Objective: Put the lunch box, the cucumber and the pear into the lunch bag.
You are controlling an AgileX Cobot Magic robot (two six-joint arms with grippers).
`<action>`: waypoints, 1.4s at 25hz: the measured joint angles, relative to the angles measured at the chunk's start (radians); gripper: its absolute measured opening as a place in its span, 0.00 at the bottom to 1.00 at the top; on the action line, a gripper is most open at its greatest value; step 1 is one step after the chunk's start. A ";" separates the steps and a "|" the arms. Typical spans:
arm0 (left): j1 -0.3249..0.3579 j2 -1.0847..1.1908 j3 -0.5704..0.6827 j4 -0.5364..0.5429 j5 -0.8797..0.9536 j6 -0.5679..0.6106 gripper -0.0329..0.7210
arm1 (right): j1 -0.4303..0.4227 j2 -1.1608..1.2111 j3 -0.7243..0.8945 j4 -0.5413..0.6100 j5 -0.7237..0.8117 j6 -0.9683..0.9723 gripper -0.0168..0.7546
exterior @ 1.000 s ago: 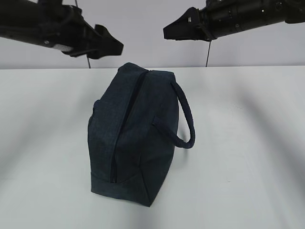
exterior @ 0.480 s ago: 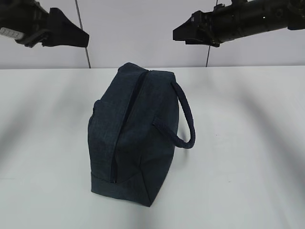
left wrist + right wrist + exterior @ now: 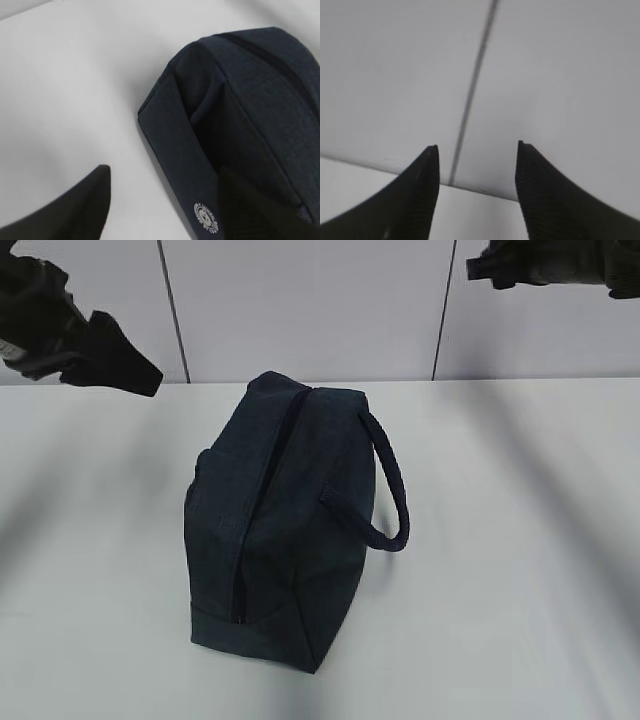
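Both arms drawn back from lunch bag, left pincer and right pincer apart, empty

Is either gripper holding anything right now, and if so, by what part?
Nothing is held. The left gripper and right gripper are both open and empty, apart from the bag.

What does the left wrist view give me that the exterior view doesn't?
Only the left wrist view: a small round white logo low on the lunch bag's end, and a folded gusset there. Only the exterior view: the bag's loop handle, the right gripper high at the wall, and the whole bag standing alone on the table. Both: the dark zipper line along the bag's top, and the left gripper empty.
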 joint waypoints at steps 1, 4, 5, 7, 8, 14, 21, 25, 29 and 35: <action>0.000 0.000 0.000 0.009 0.000 -0.011 0.58 | 0.000 -0.002 0.008 0.004 0.073 -0.006 0.53; 0.000 0.000 0.000 0.024 0.001 -0.032 0.58 | 0.000 -0.015 0.051 0.144 0.269 -0.091 0.53; 0.000 0.000 0.000 0.025 0.002 -0.034 0.58 | 0.000 -0.017 0.059 0.216 0.327 -0.126 0.53; 0.000 0.000 0.000 0.029 0.002 -0.036 0.57 | 0.000 -0.017 0.072 0.421 0.436 -0.228 0.53; 0.000 0.000 0.000 0.029 0.002 -0.036 0.57 | 0.000 -0.017 0.074 0.516 0.468 -0.278 0.53; 0.000 0.000 0.000 0.029 -0.008 -0.039 0.57 | 0.029 -0.022 0.076 1.125 0.491 -0.723 0.49; 0.000 0.000 0.000 0.055 -0.050 -0.061 0.57 | 0.171 -0.159 0.082 1.350 0.524 -1.153 0.34; 0.000 0.000 -0.001 0.120 -0.021 -0.138 0.57 | 0.257 -0.275 0.082 1.361 0.567 -1.235 0.32; 0.000 -0.016 -0.001 0.234 0.028 -0.252 0.57 | 0.348 -0.384 0.082 1.365 0.635 -1.285 0.32; 0.000 -0.115 -0.001 0.345 0.076 -0.371 0.57 | 0.433 -0.500 0.082 1.368 0.782 -1.296 0.32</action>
